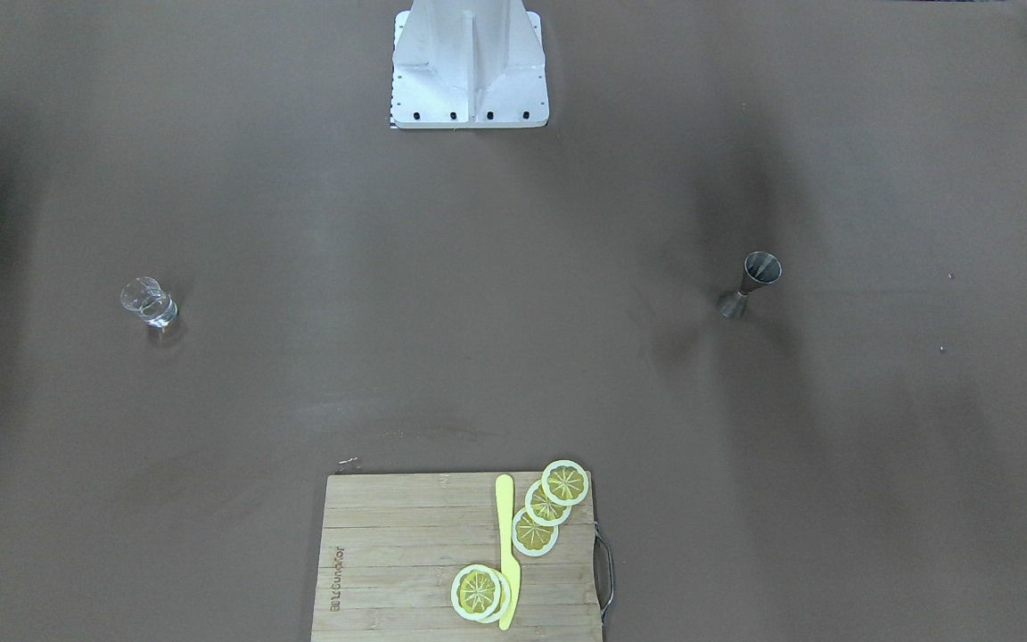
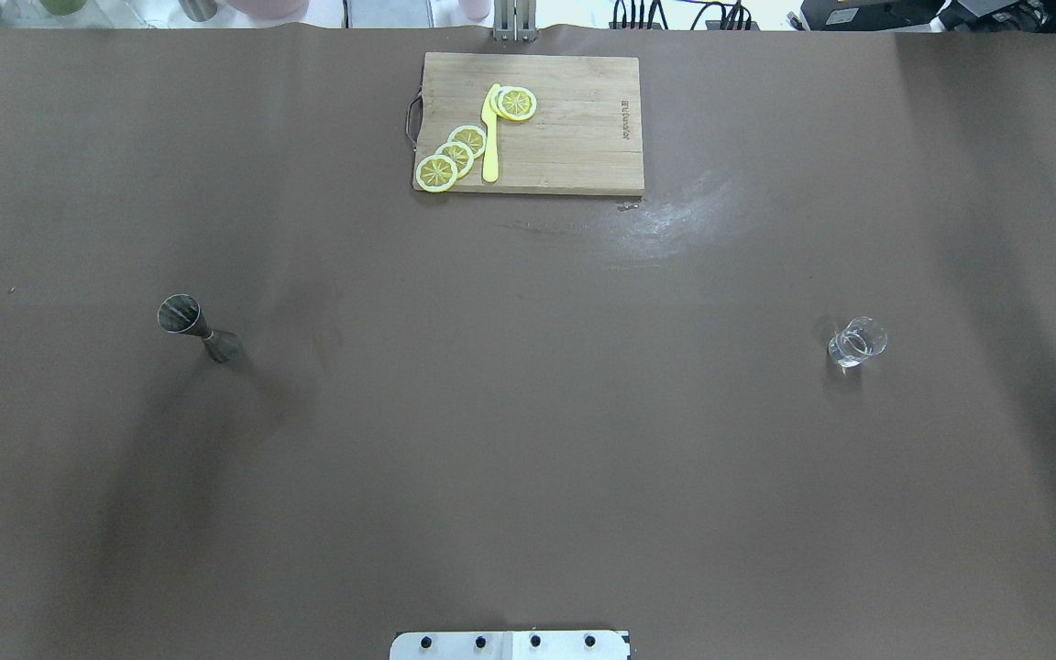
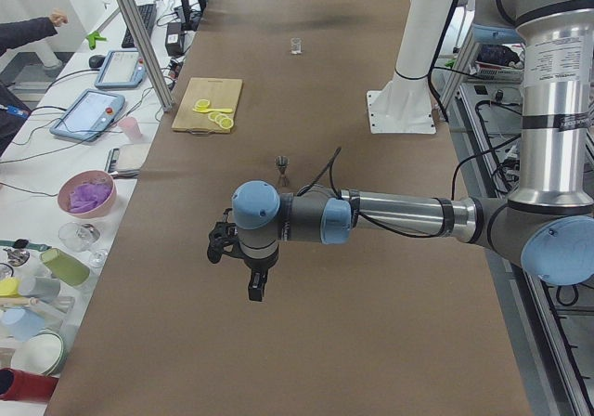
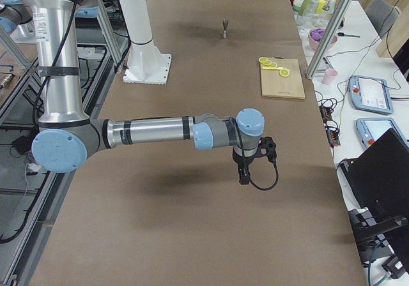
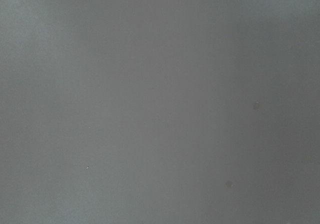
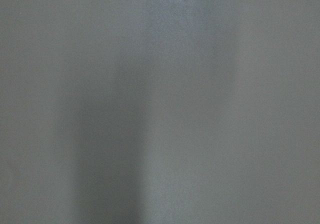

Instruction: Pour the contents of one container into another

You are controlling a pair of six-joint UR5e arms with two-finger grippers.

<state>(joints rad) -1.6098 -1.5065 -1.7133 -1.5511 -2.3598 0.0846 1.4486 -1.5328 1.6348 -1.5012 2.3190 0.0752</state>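
Note:
A steel jigger (image 1: 752, 285) (image 2: 198, 328) (image 3: 282, 165) (image 4: 225, 27) stands upright on the brown table, on my left side. A small clear glass (image 1: 149, 302) (image 2: 855, 342) (image 3: 296, 45) stands on my right side. My left gripper (image 3: 255, 286) hangs above the table, well short of the jigger toward the table's left end, and I cannot tell whether it is open or shut. My right gripper (image 4: 244, 176) hangs over the table's right end, and its state cannot be told either. Both wrist views show only bare table.
A wooden cutting board (image 1: 406, 562) (image 2: 574, 137) at the far middle edge carries lemon slices (image 2: 455, 156) and a yellow knife (image 2: 490, 137). The white robot base (image 1: 469, 67) stands at the near middle. Cups, bowls and tablets (image 3: 88, 114) sit on a side bench.

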